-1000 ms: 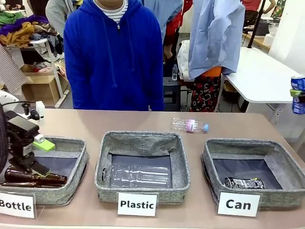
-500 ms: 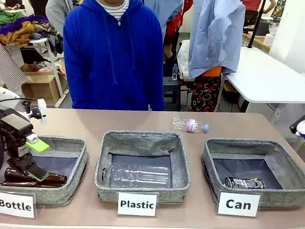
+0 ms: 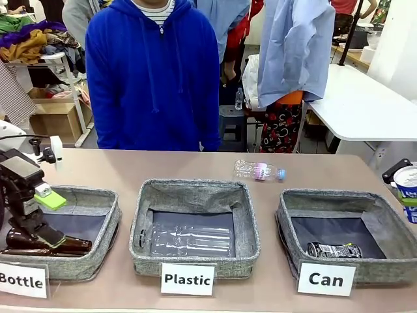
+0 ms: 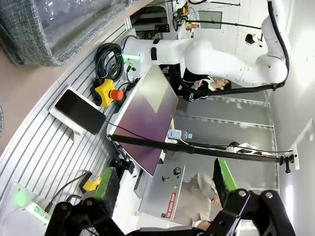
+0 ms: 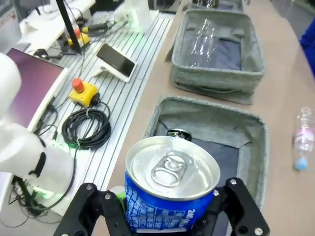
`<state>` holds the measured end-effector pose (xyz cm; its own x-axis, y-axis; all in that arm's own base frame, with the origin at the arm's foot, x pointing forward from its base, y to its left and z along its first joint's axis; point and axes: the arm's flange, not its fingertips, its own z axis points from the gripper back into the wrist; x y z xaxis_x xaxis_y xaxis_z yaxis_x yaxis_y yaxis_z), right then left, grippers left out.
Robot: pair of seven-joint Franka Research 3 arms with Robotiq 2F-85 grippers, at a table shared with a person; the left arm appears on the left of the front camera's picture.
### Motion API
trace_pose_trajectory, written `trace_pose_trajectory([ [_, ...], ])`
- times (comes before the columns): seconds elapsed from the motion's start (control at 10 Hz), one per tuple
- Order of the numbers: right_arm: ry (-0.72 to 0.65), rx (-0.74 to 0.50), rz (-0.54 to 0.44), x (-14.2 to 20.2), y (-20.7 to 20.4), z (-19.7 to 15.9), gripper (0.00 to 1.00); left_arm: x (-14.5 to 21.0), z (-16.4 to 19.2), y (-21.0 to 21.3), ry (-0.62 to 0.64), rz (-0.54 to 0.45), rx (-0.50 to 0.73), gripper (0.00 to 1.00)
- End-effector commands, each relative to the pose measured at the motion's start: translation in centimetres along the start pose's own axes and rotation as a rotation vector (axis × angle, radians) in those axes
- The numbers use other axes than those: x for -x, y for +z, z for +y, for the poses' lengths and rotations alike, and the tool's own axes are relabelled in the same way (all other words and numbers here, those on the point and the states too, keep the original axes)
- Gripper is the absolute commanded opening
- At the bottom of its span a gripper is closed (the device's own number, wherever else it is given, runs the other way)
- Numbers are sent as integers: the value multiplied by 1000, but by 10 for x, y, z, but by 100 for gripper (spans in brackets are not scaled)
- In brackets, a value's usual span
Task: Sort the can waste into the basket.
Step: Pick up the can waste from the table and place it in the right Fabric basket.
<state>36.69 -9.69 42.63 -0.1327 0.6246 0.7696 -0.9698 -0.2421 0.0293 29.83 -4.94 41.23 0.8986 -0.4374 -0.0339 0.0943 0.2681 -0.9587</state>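
- Right wrist view: my right gripper (image 5: 170, 216) brackets the blue-and-white can (image 5: 170, 189), silver top up and facing the lens. The can sits between my fingers, but whether they clamp it or have let go I cannot tell.
- I hold it upright to the right of the Can basket (image 5: 256, 147), not yet over it, so that it would fall outside the rim.
- From the front, the same can hangs at the far right edge, just outside that basket's right wall, higher than the rim.
- The black can (image 3: 333, 250) already lies on its side on the dark lining, near the front wall; I judge half the sorting done.
- My left gripper (image 4: 162, 184) has its jaws apart with nothing between the green pads. It hangs by the Bottle basket (image 3: 98, 241), beside the brown bottle (image 3: 49, 242), clear of the right arm's work.
- A clear plastic bottle (image 3: 258, 171) lies on the table behind the baskets, not mine to sort as a can.
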Motion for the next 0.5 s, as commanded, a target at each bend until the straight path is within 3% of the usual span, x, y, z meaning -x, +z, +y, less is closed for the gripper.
trace_pose_trajectory([
  [0.0,45,41,-22,1,-1,-8,57,3,0,2,5,1,2,100],
  [0.1,44,52,-26,1,-1,-10,90,3,0,2,5,1,2,100],
  [0.2,39,64,-36,1,-1,-12,100,3,0,2,5,1,2,100],
  [0.4,26,80,-57,1,-1,-17,100,3,0,2,5,1,2,100],
])
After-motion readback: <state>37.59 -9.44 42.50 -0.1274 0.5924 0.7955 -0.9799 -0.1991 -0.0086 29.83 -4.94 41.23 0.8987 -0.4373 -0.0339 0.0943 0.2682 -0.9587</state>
